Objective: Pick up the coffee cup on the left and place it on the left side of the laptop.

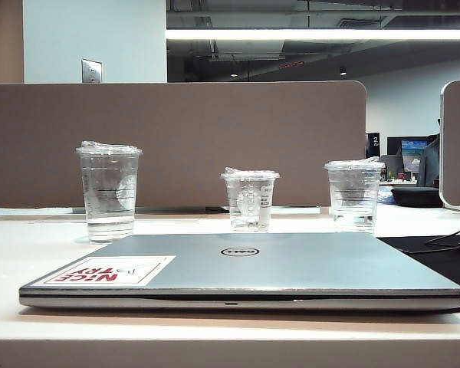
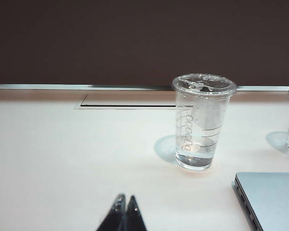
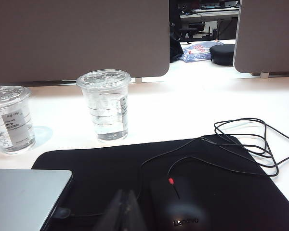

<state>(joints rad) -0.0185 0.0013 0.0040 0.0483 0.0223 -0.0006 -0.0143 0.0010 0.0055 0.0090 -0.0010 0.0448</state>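
Observation:
The coffee cup (image 1: 107, 192) is the tall clear cup with ring lines and a crinkled film top. It stands upright on the white table, behind the laptop's left corner, with a little water in it. The closed silver laptop (image 1: 241, 264) lies flat in front. Neither gripper shows in the exterior view. In the left wrist view my left gripper (image 2: 125, 198) is shut and empty, high over bare table, well short of the coffee cup (image 2: 202, 122) and apart from the laptop corner (image 2: 272, 199). My right gripper (image 3: 125, 197) is shut and empty above a black mouse pad (image 3: 111, 168).
A short clear cup (image 1: 250, 201) stands behind the laptop's middle and a medium lidded cup (image 1: 354, 195) behind its right side. A black mouse (image 3: 180, 207) with a looped cable (image 3: 250, 139) lies on the pad. A grey partition (image 1: 176, 142) closes the back; a cable slot (image 2: 130, 101) is set in the table.

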